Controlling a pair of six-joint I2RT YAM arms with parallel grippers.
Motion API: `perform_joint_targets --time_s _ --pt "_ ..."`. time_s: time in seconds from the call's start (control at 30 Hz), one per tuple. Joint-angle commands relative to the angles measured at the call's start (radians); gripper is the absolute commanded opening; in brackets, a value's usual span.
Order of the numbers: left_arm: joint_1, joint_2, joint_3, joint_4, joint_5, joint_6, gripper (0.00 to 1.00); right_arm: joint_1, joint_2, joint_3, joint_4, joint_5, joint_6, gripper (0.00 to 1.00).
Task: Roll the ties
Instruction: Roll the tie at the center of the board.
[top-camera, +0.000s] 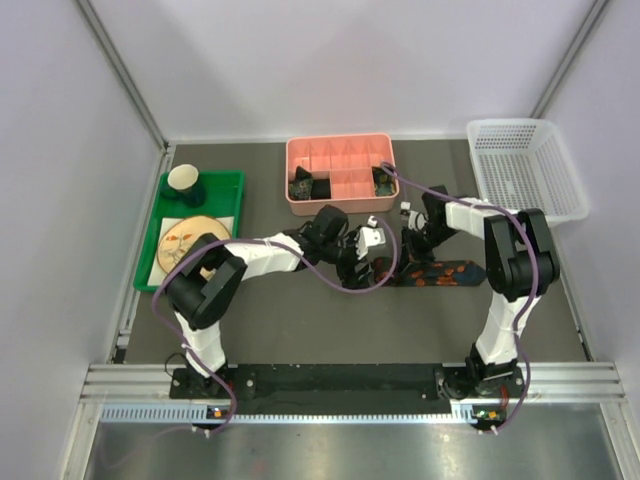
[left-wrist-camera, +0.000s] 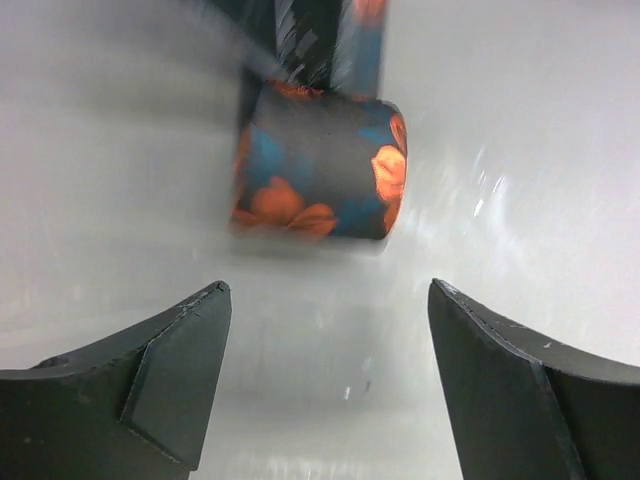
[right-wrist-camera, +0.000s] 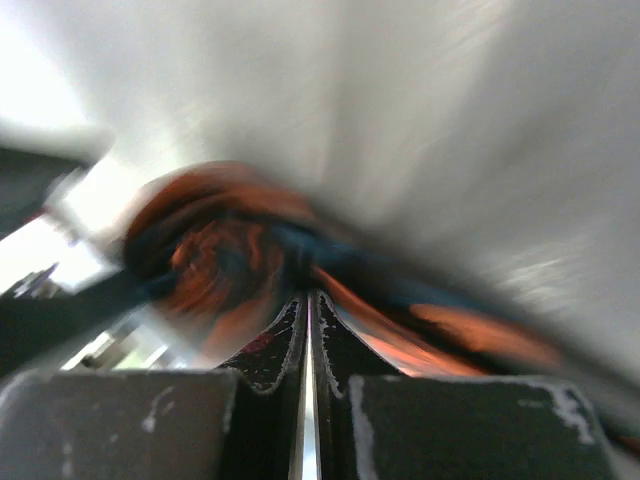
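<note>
A black tie with red-orange blotches (top-camera: 445, 272) lies on the dark table, its left end wound into a short roll (left-wrist-camera: 320, 165). My left gripper (top-camera: 362, 262) sits just left of that roll and is open (left-wrist-camera: 330, 300), with nothing between its fingers. The roll lies a little beyond its tips. My right gripper (top-camera: 413, 248) comes down from behind onto the tie. In the blurred right wrist view its jaws are shut (right-wrist-camera: 310, 300), their tips pinching the fabric where the roll (right-wrist-camera: 215, 260) meets the flat tail. Darker rolled ties (top-camera: 305, 185) sit in the pink box.
A pink compartment box (top-camera: 340, 150) stands behind the grippers. At the left, a green tray (top-camera: 232, 182) holds a cup (top-camera: 186, 180) and a plate (top-camera: 180, 240). A white basket (top-camera: 525, 165) is at the back right. Purple cables loop over the arms.
</note>
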Motion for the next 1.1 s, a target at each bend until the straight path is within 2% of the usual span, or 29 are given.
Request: perform_joint_targets --time_s 0.0,0.27,0.3,0.4,0.43,0.5,0.53,0.6,0.73,0.87,0.93,0.97,1.07 --pt "-0.009 0.025 0.001 0.209 0.070 -0.105 0.84 0.011 0.027 -0.025 0.131 0.247 -0.027 0.00" --pt "-0.039 0.121 0.036 0.333 0.053 -0.124 0.84 0.012 0.045 -0.020 0.149 0.244 -0.005 0.00" --pt "-0.044 0.143 0.042 0.332 0.048 -0.116 0.73 0.012 0.045 -0.022 0.151 0.241 -0.005 0.00" --pt "-0.061 0.164 0.073 0.284 0.042 -0.076 0.59 0.014 0.051 -0.020 0.143 0.224 -0.010 0.00" --pt "-0.064 0.171 0.079 0.255 0.045 -0.062 0.51 0.014 0.051 -0.019 0.138 0.221 -0.010 0.00" --pt "-0.066 0.166 0.087 0.217 0.033 -0.048 0.44 0.014 0.053 -0.016 0.132 0.213 -0.016 0.00" --pt "-0.066 0.160 0.093 0.138 0.024 -0.012 0.40 0.015 0.051 -0.010 0.126 0.210 -0.018 0.00" --pt "-0.066 0.137 0.093 0.055 -0.011 0.031 0.38 0.014 0.050 0.000 0.112 0.195 -0.027 0.00" --pt "-0.067 0.114 0.084 -0.123 -0.062 0.167 0.36 -0.002 0.022 0.047 0.053 0.039 -0.068 0.00" --pt "-0.076 0.137 0.108 -0.237 -0.126 0.225 0.38 -0.028 -0.041 0.053 0.011 -0.141 -0.065 0.27" --pt "-0.076 0.155 0.123 -0.266 -0.139 0.228 0.39 -0.029 -0.061 0.041 0.013 -0.225 -0.064 0.37" --pt "-0.078 0.161 0.133 -0.276 -0.142 0.229 0.39 -0.029 -0.074 0.032 0.022 -0.256 -0.042 0.47" --pt "-0.082 0.180 0.153 -0.289 -0.153 0.212 0.40 -0.023 -0.062 0.003 0.060 -0.345 -0.013 0.52"
